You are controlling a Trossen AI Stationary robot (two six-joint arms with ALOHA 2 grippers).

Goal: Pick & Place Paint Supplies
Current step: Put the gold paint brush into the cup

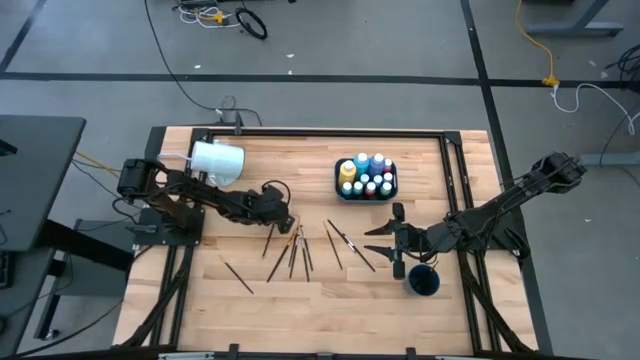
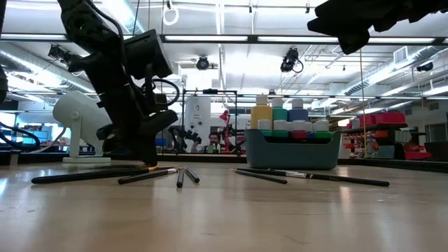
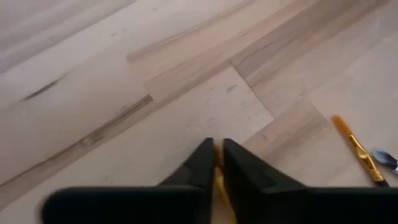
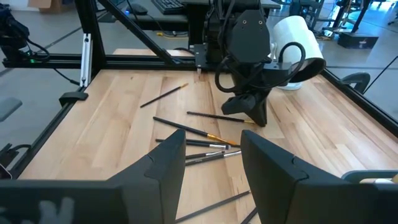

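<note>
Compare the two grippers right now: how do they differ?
The left gripper is down at the wooden table, fingers pinched on a thin gold-ferruled brush; the right gripper hangs above the table, open and empty. Both are dark and two-fingered.

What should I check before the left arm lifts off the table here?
1. Left gripper fingers closed on a brush: ok, a gold strip shows between them.
2. Grip firm enough to lift: cannot tell.
3. Neighbouring brush apart from the fingers: ok.
4. Right gripper open and away from the left arm: ok.
5. Bin reachable, bottles upright: ok.
6. White lamp-like device standing upright beside the left arm: ok.
</note>
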